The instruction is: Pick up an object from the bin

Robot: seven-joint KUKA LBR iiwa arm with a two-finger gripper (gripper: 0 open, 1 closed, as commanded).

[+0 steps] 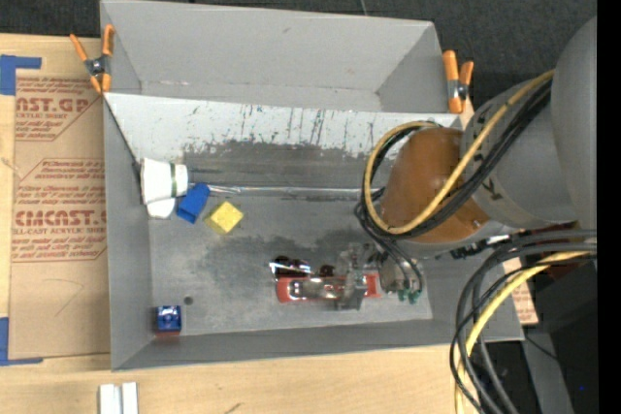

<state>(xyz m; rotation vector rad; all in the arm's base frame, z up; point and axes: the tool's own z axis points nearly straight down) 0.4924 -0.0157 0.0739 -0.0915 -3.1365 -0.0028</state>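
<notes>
- A small red-and-black thing point(289, 288) lies on the floor of the bin point(262, 53), low in the middle and near the front wall.
- The claw point(364, 284) is down at floor level just to the right of it. Its metal parts reach up against the red-and-black thing, and whether they merely touch it or grip it cannot be told.
- Whether the claw is open or closed also cannot be told.
- Above the claw sit the arm's orange wrist cover point(427, 184) and its looped cables, reaching in from the right.
- Well apart, by the left wall, a white cup-like thing point(160, 184) lies on its side with a blue block point(192, 203) touching it.
- A yellow block point(225, 216) lies just beside the blue block.
- A small blue cube point(168, 319) lies alone in the front left corner.
</notes>
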